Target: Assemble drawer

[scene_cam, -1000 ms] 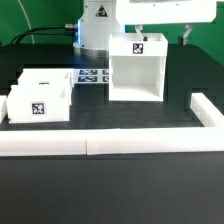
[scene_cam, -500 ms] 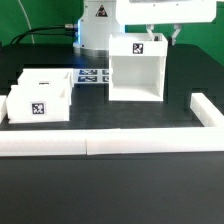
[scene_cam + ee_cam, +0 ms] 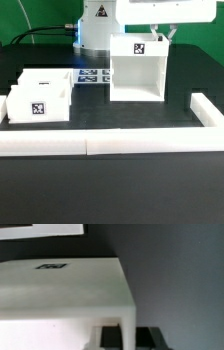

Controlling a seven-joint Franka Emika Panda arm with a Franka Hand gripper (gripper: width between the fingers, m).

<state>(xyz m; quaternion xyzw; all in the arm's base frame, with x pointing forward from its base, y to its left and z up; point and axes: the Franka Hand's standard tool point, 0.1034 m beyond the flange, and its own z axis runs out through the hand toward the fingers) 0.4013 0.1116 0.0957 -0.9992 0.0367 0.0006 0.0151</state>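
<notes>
Here's the drawer's housing [image 3: 137,70], standing upright on the black table [image 3: 110,190], toward the back and a touch to the exterior view's right, open face to the camera and nothing inside it. A black-and-white tag [image 3: 140,44] sits upright on its front, near the top. The gripper [image 3: 160,36] is right down at the housing's top corner on the exterior view's right. The wrist view shows that corner close up: the housing [image 3: 60,288] fills the left part of the picture, its tag [image 3: 52,265] is in sight, and the gripper [image 3: 128,331] has its two dark fingers [image 3: 108,336] set a narrow gap apart, one on each side of the white side wall. Whether the pads actually press on that wall I cannot tell; the picture is soft there. Out on the exterior view's left wait the two trays, well apart from the housing. The front tray [image 3: 38,105] shows its tag face-on, and the rear tray [image 3: 48,80] stands just behind it, open top showing. Between the trays and the housing the marker board [image 3: 95,75] lies flat on the table. A long white border strip [image 3: 100,143] runs across the front, and a shorter one [image 3: 206,112] runs back along the exterior view's right edge. Behind it all rises the arm's white base [image 3: 100,22].
</notes>
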